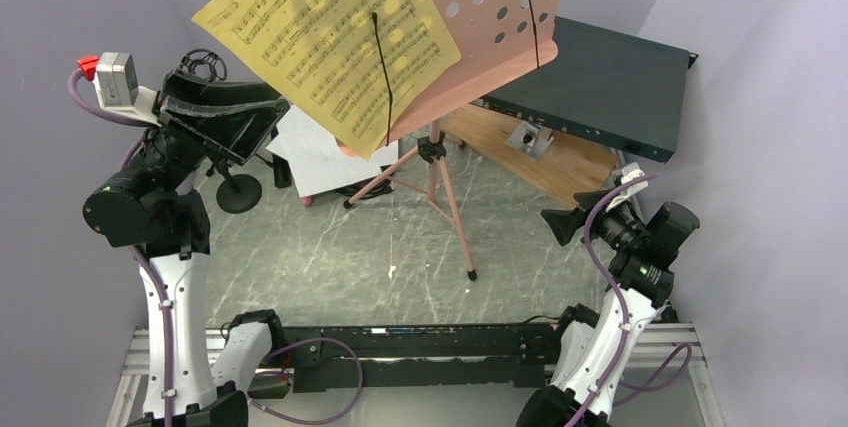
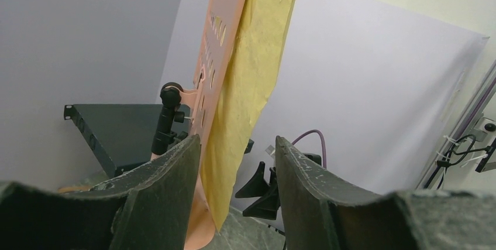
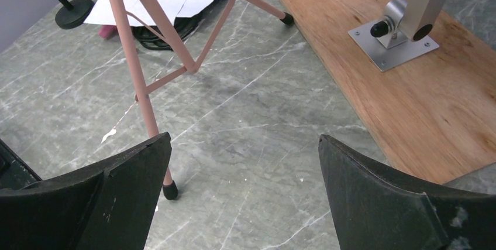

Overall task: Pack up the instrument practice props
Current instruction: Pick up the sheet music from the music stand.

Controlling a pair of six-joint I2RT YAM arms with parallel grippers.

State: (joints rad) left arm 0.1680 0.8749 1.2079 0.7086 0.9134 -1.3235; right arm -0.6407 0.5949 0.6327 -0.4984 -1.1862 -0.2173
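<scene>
The pink perforated music desk [image 1: 500, 7] stands on pink tripod legs [image 1: 440, 197] at mid table. A yellow sheet-music page [image 1: 330, 32] leans on its face, under a black page clip. My left gripper [image 1: 272, 115] is raised at the page's lower left edge. In the left wrist view its jaws [image 2: 237, 141] stand apart, with the yellow page [image 2: 251, 74] hanging between them close to the left finger and a gap on the right. White pages [image 1: 320, 152] lie on the table behind the stand. My right gripper [image 1: 565, 222] hangs wide open over bare table [image 3: 243, 139], beside one tripod foot [image 3: 170, 189].
A dark teal rack box [image 1: 600, 87] is held up at the back right, above a brown wooden board [image 3: 409, 80] that carries a metal bracket [image 3: 398, 33]. A black round-based mic stand [image 1: 238, 192] stands at the left, below my left arm. Walls close in on both sides.
</scene>
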